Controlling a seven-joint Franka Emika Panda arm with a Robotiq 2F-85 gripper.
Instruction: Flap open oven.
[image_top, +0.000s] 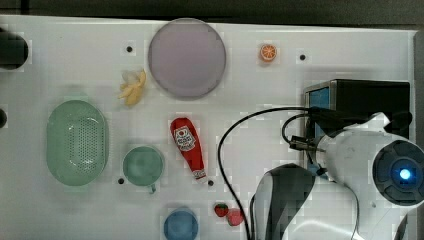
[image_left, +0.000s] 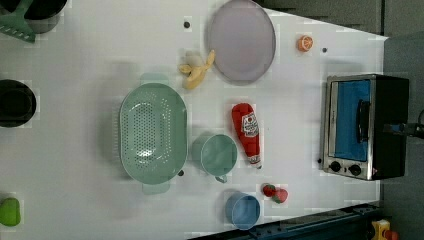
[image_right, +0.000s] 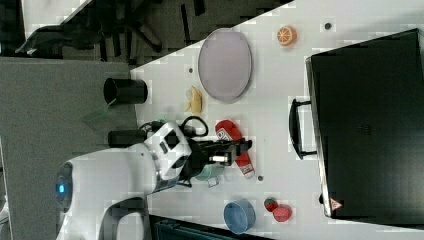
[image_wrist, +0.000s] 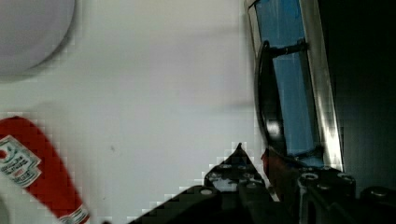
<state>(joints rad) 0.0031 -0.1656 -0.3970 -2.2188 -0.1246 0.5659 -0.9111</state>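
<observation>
Hovering gripper (image_wrist: 261, 186) just beside oven (image_wrist: 299, 93), door closed

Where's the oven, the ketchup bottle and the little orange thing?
oven (image_left: 367, 126): left view, on its blue glass door.
ketchup bottle (image_top: 187, 142): top view, on its red body by the label.
orange slice (image_top: 268, 52): top view, on its cut face.

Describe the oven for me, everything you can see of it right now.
The oven is a boxy toaster oven with a black casing and silver front frame, standing on the white table at the left view's right edge. Its blue-tinted glass door looks shut, the dark bar handle standing off the glass. Two small black knobs sit beside the door. Nothing is seen touching it; the gripper is short of the handle.
</observation>
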